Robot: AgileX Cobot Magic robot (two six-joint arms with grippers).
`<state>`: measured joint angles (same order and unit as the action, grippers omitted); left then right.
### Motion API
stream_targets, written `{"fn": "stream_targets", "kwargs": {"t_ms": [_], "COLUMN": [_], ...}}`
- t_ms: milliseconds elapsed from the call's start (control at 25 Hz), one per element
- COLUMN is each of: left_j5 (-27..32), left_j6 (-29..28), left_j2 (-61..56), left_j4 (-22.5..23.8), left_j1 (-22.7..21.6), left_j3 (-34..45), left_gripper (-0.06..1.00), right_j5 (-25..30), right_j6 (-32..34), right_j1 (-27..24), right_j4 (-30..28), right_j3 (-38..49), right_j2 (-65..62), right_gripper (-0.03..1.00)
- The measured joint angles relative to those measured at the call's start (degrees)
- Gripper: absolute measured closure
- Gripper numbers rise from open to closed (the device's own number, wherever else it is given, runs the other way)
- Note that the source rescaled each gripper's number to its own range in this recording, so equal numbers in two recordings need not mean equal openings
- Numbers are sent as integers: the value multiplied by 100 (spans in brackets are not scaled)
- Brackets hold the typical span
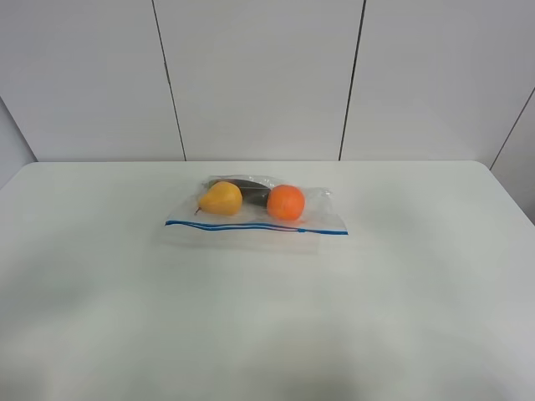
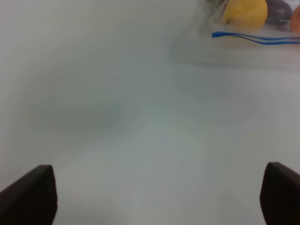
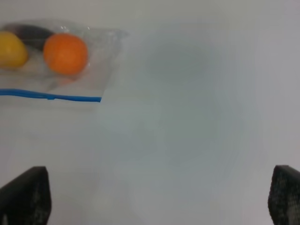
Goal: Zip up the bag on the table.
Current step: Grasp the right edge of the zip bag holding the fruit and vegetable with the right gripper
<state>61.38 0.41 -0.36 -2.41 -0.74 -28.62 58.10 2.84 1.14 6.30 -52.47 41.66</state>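
By my judgement the zipping had not begun; the approach was the step in hand. My left claw (image 2: pixel 154 194) and right claw (image 3: pixel 155 196) both stood spread wide and empty over the bare matte white surface (image 1: pixel 267 326), well apart from the bag (image 1: pixel 322 209). The bag lay flat, made of clear crinkled film, with a thin blue zipper strip (image 1: pixel 242 225) along one long edge. The strip's lines seemed to part near the pear (image 1: pixel 221 198), so it was probably unsealed. A round orange (image 1: pixel 286 202) and a dark item (image 1: pixel 247 186) lay inside beside the pear. Next I would probably pin one end of the strip and pinch along it; the film looked limp and slippery.
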Motion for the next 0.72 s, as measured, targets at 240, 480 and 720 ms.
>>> {"fn": "stream_targets", "kwargs": {"t_ms": [240, 480, 720], "left_j5": [0, 0, 0], "left_j6": [0, 0, 0], "left_j2": [0, 0, 0], "left_j4": [0, 0, 0], "left_j1": [0, 0, 0], "left_j3": [0, 0, 0], "left_gripper": [-5, -5, -5], "right_j5": [-19, -284, -516], "right_j6": [-219, -693, -1746], "right_j1": [0, 0, 0], "right_j4": [161, 983, 2726], "right_j3": [-1048, -1295, -1295], "right_j2": [2375, 4168, 5556], "right_gripper": [-3, -1, 0]}}
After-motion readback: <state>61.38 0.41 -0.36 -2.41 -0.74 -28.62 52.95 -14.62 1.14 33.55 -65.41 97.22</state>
